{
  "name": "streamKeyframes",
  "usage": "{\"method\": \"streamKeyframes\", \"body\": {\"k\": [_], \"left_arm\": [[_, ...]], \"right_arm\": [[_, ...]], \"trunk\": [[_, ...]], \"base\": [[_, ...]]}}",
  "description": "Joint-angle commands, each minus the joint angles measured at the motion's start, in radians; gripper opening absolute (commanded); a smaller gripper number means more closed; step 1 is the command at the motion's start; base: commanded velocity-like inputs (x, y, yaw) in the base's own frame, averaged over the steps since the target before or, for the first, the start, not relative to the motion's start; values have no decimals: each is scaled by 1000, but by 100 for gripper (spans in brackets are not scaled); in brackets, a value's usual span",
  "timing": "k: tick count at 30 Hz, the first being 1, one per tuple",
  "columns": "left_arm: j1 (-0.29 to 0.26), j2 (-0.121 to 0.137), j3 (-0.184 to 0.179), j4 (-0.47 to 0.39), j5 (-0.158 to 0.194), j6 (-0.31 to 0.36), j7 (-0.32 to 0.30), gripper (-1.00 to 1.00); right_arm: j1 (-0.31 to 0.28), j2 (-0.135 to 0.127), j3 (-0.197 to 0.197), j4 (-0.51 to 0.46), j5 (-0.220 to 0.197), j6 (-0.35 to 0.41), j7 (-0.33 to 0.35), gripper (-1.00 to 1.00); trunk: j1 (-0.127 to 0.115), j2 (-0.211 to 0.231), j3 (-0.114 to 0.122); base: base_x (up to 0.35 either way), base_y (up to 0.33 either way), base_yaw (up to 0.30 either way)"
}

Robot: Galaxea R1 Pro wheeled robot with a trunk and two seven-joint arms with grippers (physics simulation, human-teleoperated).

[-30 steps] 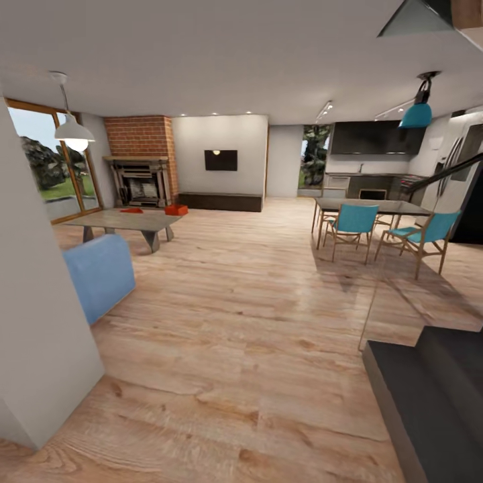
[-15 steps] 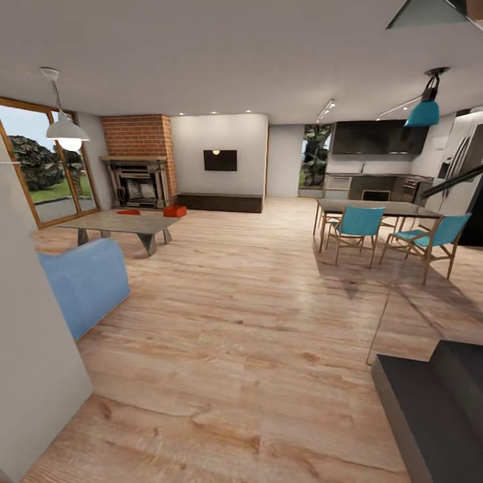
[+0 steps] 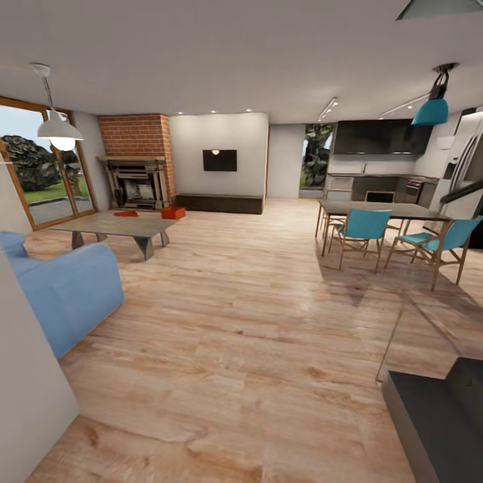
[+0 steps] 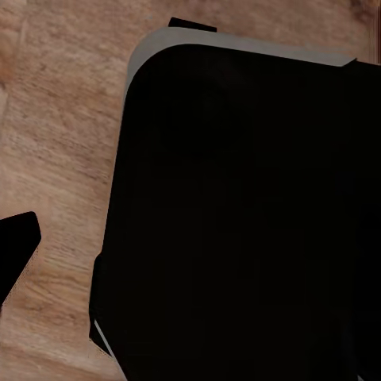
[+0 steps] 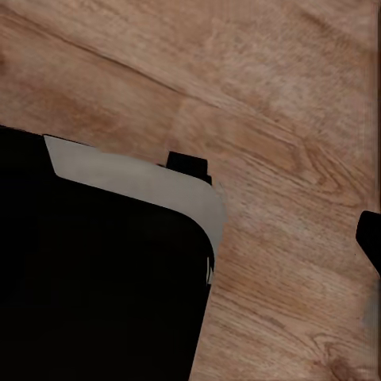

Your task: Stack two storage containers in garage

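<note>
Far across the living room, two orange-red storage containers show small in the head view. One storage container (image 3: 173, 212) stands just past the far right corner of the low grey coffee table (image 3: 114, 225); whether it rests on the table or on the floor behind I cannot tell. The other container (image 3: 125, 213) looks low and flat at the tabletop's far edge. Behind them are the red-brick fireplace (image 3: 137, 171), the black wall TV (image 3: 220, 159) and the long dark bench (image 3: 220, 202). A dark fingertip (image 4: 16, 246) shows in the left wrist view and another fingertip (image 5: 370, 238) in the right wrist view, both over wood planks.
A blue sofa (image 3: 64, 292) and a pale wall edge (image 3: 27, 376) stand close at the left. A dining table with teal chairs (image 3: 362, 228) is at the right, and dark steps (image 3: 436, 416) at the lower right. Light wood-plank floor (image 3: 241, 315) stretches between. My black base (image 4: 238, 214) shows below the wrists.
The whole head view has shifted: the camera has moved ahead, the near wall edge has slid leftward and more of the blue sofa shows. The containers have stayed in place.
</note>
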Motion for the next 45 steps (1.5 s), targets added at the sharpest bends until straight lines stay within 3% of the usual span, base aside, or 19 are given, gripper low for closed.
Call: {"method": "streamKeyframes", "body": {"k": [1, 45], "left_arm": [[0, 0, 1, -1, 5, -1, 1, 100], [0, 0, 0, -1, 5, -1, 1, 100]], "right_arm": [[-1, 0, 8, 3, -10, -5, 3, 100], [-1, 0, 8, 3, -10, -5, 4, 100]], "trunk": [[1, 0, -1], [1, 0, -1]], "base": [[322, 0, 0], [322, 0, 0]]}}
